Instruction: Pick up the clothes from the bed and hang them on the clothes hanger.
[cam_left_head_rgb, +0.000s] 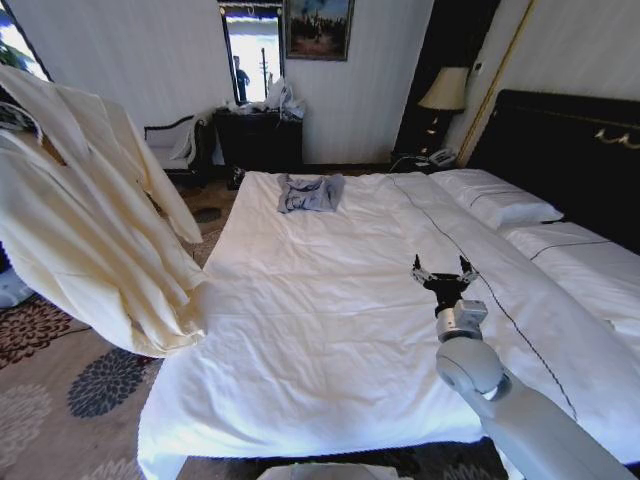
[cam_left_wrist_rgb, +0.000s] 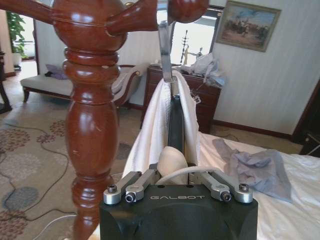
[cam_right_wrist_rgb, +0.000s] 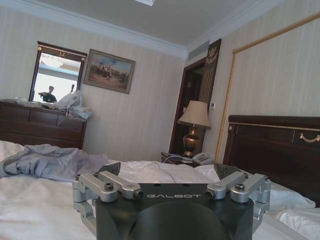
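Note:
The clothes (cam_left_head_rgb: 90, 220), a long cream garment, hang in the air left of the bed (cam_left_head_rgb: 330, 330), off the duvet. In the left wrist view they drape (cam_left_wrist_rgb: 150, 130) over the dark clothes hanger (cam_left_wrist_rgb: 175, 117). Its silver hook (cam_left_wrist_rgb: 165, 50) reaches up to the pegs of a reddish wooden post (cam_left_wrist_rgb: 92, 125). My left gripper (cam_left_wrist_rgb: 173, 167) is closed on the hanger's lower part, under the cloth. My right gripper (cam_left_head_rgb: 443, 270) hovers open over the right middle of the duvet, with nothing between its fingers (cam_right_wrist_rgb: 115, 170).
A small grey-blue garment (cam_left_head_rgb: 310, 192) lies near the bed's far edge. White pillows (cam_left_head_rgb: 495, 200) and a dark headboard (cam_left_head_rgb: 570, 150) line the right side. A dark dresser (cam_left_head_rgb: 258, 138) and a lamp (cam_left_head_rgb: 445, 92) stand by the far wall. Patterned carpet (cam_left_head_rgb: 60, 400) lies left of the bed.

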